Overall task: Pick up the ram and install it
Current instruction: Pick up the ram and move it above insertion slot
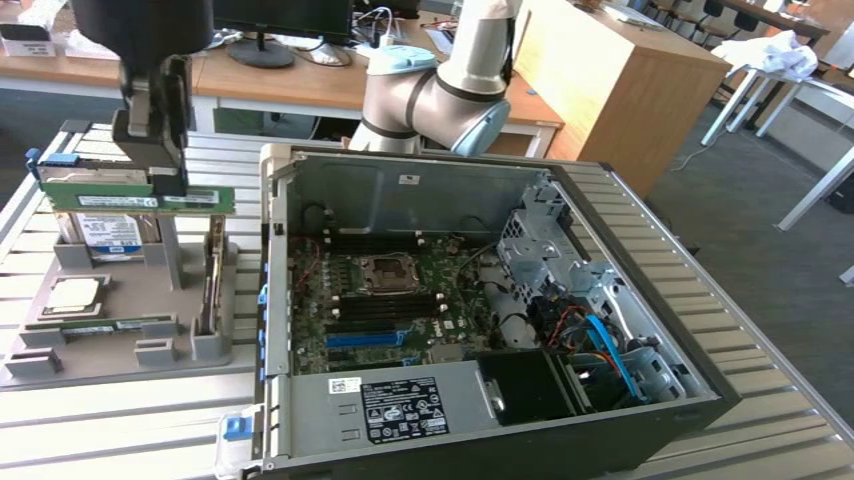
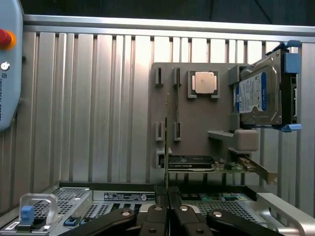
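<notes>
On the counter (image 1: 107, 430) the open computer case (image 1: 400, 180) stands right of the grey parts holder (image 1: 120, 350). Its memory slots (image 1: 380, 312) look narrow, so I judge a stick gripped off-centre could tilt and jam there. My claw (image 1: 166, 188) is almost shut, pinching the ram (image 1: 120, 199), which hangs level above the holder's near end

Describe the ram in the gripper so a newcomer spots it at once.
On the exterior view's left, beside the open computer case, sits a grey parts tray. Over it, the gripper is shut on the ram, a long thin green stick held level. Its twin rests on the tray.
</notes>
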You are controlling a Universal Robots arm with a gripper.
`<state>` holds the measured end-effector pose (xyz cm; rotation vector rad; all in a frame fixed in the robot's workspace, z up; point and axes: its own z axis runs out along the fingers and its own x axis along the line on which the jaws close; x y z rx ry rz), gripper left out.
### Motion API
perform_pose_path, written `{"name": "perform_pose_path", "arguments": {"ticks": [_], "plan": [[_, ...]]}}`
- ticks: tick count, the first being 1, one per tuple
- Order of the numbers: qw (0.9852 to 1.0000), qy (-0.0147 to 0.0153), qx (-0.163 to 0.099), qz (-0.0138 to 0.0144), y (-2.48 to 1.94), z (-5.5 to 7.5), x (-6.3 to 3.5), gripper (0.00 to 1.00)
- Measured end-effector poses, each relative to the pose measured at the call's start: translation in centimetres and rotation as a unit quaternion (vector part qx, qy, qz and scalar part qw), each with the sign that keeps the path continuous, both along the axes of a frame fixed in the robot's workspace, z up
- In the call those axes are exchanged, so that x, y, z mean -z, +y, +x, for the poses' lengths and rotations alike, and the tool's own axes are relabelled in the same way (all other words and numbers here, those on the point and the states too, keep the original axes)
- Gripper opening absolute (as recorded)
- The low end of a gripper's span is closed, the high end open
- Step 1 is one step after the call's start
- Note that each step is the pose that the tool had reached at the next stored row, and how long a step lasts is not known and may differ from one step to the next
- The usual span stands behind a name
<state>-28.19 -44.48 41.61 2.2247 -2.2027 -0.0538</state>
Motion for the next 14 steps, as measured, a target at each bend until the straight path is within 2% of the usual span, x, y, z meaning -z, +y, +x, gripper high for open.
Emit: {"name": "perform_pose_path", "arguments": {"ticks": [14], "plan": [[1.0000,0.0015,0.000,0.0000,-0.01,3.2,0.00,0.11]]}}
